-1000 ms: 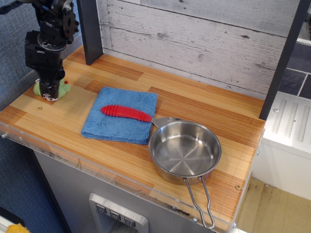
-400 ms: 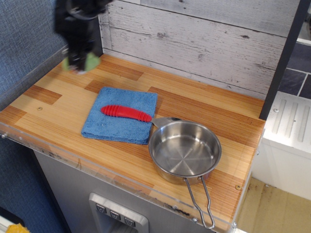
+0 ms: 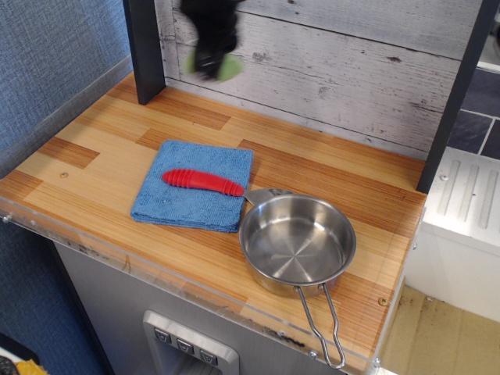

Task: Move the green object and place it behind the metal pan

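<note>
observation.image: blurred gripper [image 3: 208, 62] around green object [image 3: 230, 70], aloft

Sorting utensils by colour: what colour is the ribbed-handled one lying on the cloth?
Red. The utensil handle on the blue cloth, clearest in observation.image.

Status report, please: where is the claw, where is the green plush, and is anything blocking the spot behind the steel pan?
Claw blurred, up by the back wall. Green plush airborne in it. Steel pan front right; bare wood behind it, nothing in the way.
</note>
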